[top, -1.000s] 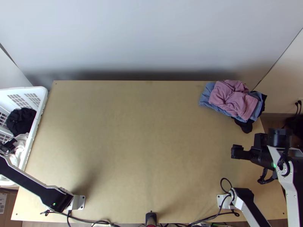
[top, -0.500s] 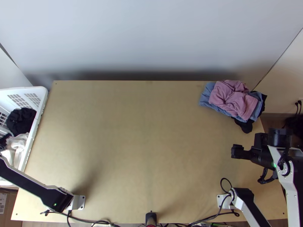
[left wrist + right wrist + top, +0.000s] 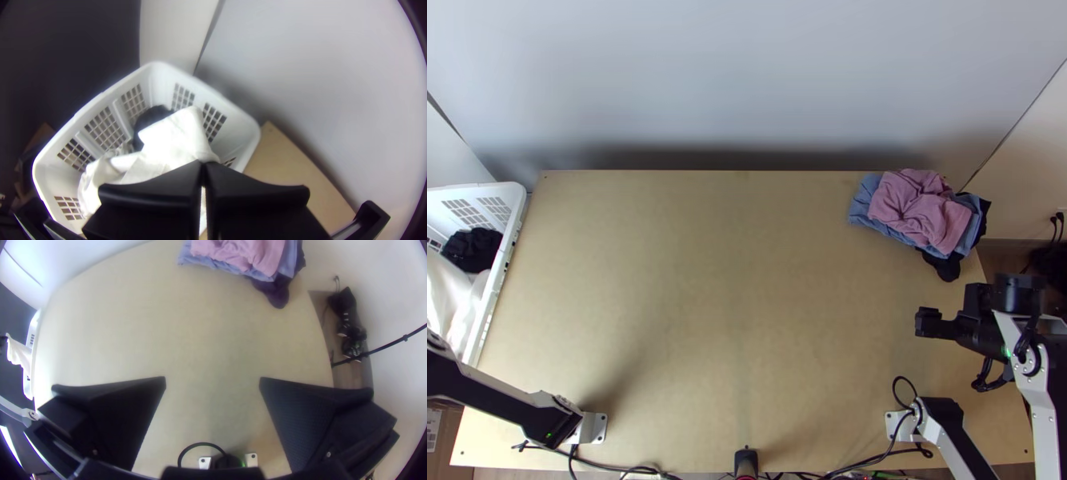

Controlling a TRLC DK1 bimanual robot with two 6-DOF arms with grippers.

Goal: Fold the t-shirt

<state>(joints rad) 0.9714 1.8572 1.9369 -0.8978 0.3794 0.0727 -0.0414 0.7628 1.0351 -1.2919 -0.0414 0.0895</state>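
Left wrist view: left gripper (image 3: 204,168) is closing its fingers nearly together on the white cloth (image 3: 171,135), presumably the t-shirt. Cloth is hanging bunched from the tips over the white basket (image 3: 155,76), with a dark garment (image 3: 150,117) lying beside it in there. Can't tell which part of the shirt is being pinched, or if its lower end is clearing the basket.

Right gripper (image 3: 212,381) is standing wide, holding nothing, over the right side of the table (image 3: 723,320). Finished-looking pile is sitting at the far right corner: pink cloth (image 3: 907,208) on blue cloth (image 3: 861,210), black cloth (image 3: 944,268) underneath.

Risks from here, my read:
- Hem snagging on the basket rim during the swing to the table; cause: low lift, long drape.
- Slip; cause: small pinch with the full weight hanging off one point.
- Dark garment coming along; cause: it's lying close to the white one.
- Shirt landing twisted; cause: single-gripper grasp at an unknown spot. Right arm is going to be needed for spreading.
- Pile getting knocked; cause: right arm is parking near it.

Labels: cardboard box (image 3: 445,432) at lower left is carrying a pale printed label (image 3: 433,426); print's too small to make out.
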